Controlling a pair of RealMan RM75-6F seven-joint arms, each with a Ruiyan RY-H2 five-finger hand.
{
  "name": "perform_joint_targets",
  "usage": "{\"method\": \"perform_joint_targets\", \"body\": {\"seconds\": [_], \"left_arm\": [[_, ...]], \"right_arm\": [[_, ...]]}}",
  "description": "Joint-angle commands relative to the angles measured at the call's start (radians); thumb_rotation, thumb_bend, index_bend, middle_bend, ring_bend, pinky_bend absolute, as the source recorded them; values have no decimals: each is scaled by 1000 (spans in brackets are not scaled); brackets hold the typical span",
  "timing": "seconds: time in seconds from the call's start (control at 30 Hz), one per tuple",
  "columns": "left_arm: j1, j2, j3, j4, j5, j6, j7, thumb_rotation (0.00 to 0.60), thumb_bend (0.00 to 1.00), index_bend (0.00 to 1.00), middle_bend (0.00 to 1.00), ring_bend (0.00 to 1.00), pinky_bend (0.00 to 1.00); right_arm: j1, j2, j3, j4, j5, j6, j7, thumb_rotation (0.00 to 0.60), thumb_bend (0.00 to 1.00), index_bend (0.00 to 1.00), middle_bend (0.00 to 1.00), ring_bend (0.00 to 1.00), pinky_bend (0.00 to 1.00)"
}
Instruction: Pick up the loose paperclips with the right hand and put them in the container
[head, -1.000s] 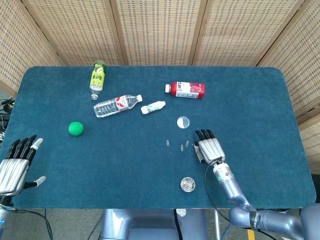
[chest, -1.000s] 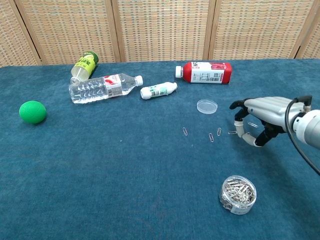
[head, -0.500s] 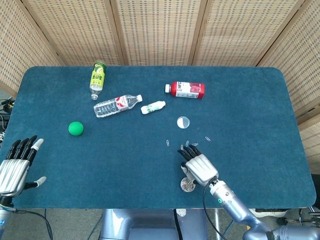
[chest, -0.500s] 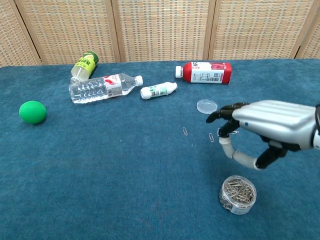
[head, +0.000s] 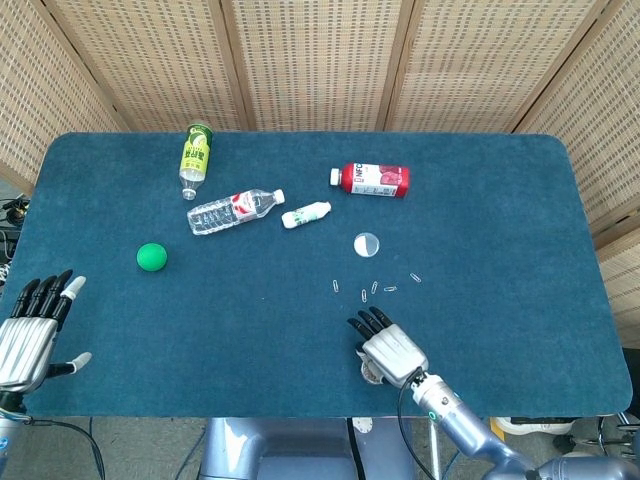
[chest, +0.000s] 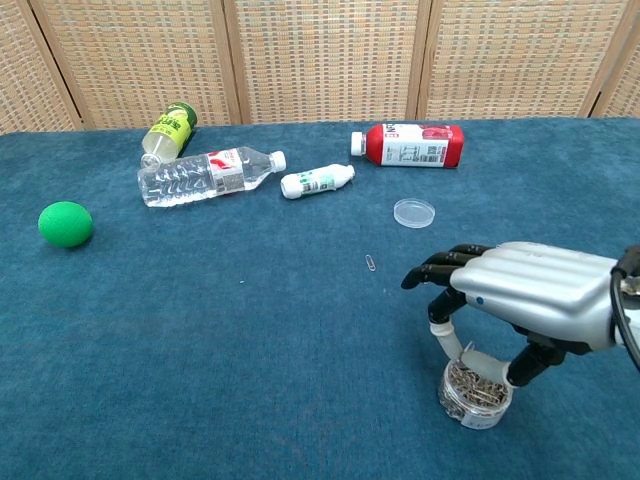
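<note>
My right hand (head: 388, 349) hovers over the round clear container (chest: 475, 391) of paperclips near the table's front edge, hiding most of it in the head view. In the chest view my right hand (chest: 525, 297) has its fingers stretched forward and its thumb pointing down at the container's rim. Whether a clip sits between thumb and finger is too small to tell. Several loose paperclips (head: 374, 288) lie on the blue cloth just beyond the hand; the chest view shows one paperclip (chest: 372, 263). My left hand (head: 30, 335) is at the front left corner, fingers spread, holding nothing.
The container's clear lid (head: 366, 244) lies beyond the clips. Farther back are a red bottle (head: 375, 180), a small white bottle (head: 306, 214), a clear water bottle (head: 232, 210) and a green bottle (head: 196, 153), all lying down. A green ball (head: 151, 257) sits at the left.
My right hand has moved from the loose clips toward the front edge and now hangs over the container. Clips it covered before show again. The left hand has not moved.
</note>
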Motion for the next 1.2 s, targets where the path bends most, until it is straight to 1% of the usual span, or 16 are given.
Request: {"method": "perform_joint_targets", "body": {"seconds": [0.03, 0.27, 0.47, 0.53, 0.6, 0.67, 0.7, 1.03, 1.07, 1.2], "left_arm": [[0, 0, 0, -1, 0, 1, 0, 600, 0, 0, 0, 0, 0], [1, -2, 3, -3, 4, 1, 9, 600, 0, 0, 0, 0, 0], [0, -5, 3, -1, 1, -2, 12, 600, 0, 0, 0, 0, 0], [0, -5, 3, -1, 1, -2, 12, 600, 0, 0, 0, 0, 0], [0, -5, 2, -2, 1, -1, 12, 600, 0, 0, 0, 0, 0], [0, -5, 3, -2, 1, -1, 13, 600, 0, 0, 0, 0, 0], [0, -5, 3, -2, 2, -1, 13, 600, 0, 0, 0, 0, 0], [1, -6, 4, -2, 3, -1, 13, 600, 0, 0, 0, 0, 0], [1, -6, 4, -2, 4, -1, 13, 600, 0, 0, 0, 0, 0], [1, -6, 5, -2, 5, 0, 13, 600, 0, 0, 0, 0, 0]], "right_arm": [[-6, -7, -11, 9, -8, 4, -13, 600, 480, 684, 87, 0, 0], [-18, -17, -17, 29, -23, 14, -20, 600, 480, 684, 87, 0, 0], [-23, -4, -19, 27, -7, 5, -30, 600, 479, 684, 87, 0, 0], [-25, 0, -22, 24, 7, 4, -47, 600, 443, 681, 88, 0, 0], [-27, 1, -23, 18, 18, 7, -70, 600, 316, 637, 89, 0, 0], [-28, 1, -23, 12, 25, 11, -84, 600, 239, 596, 89, 0, 0], [-29, 1, -21, 8, 28, 13, -89, 600, 222, 586, 90, 0, 0], [-34, 17, -12, -22, 34, 30, -101, 600, 214, 567, 89, 0, 0], [-34, 18, -12, -23, 33, 30, -101, 600, 195, 556, 90, 0, 0], [-36, 21, -15, -24, 26, 30, -99, 600, 68, 519, 90, 0, 0]]}}
